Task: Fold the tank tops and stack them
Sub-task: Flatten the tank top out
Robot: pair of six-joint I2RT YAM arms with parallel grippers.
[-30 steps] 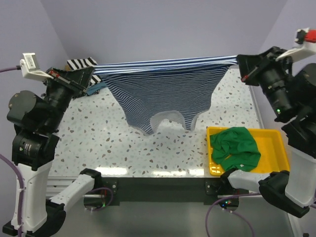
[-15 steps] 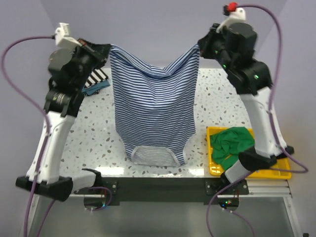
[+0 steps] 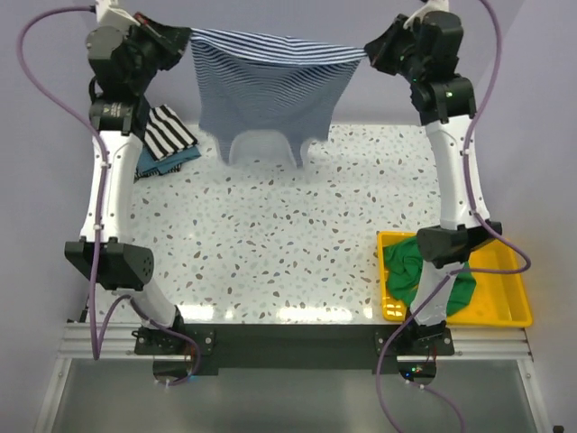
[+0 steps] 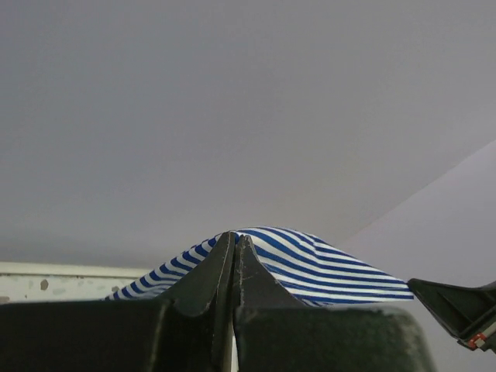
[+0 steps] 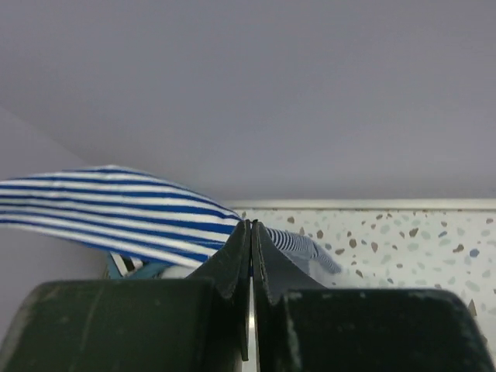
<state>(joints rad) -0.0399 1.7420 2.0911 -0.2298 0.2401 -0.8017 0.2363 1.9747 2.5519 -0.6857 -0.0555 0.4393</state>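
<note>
A blue-and-white striped tank top (image 3: 266, 90) hangs spread in the air above the far part of the table, its hem edge stretched between both grippers. My left gripper (image 3: 185, 38) is shut on its left corner; the striped cloth (image 4: 310, 260) shows past the closed tips (image 4: 235, 236). My right gripper (image 3: 368, 50) is shut on the right corner, cloth (image 5: 116, 209) running off to the left of its tips (image 5: 249, 225). A green tank top (image 3: 435, 271) lies bunched in the yellow tray (image 3: 505, 289). Folded black-and-white striped (image 3: 167, 133) and teal (image 3: 171, 162) tops lie stacked at the far left.
The speckled table (image 3: 270, 244) stretches below the hanging top. The yellow tray sits at the near right corner. Both arms reach high, with purple cables (image 3: 54, 54) looping beside them. Grey walls close the back and sides.
Both arms have carried the striped top toward the back. It hung long down the table half a second ago; now it hangs further back, with the armholes near the far edge.
</note>
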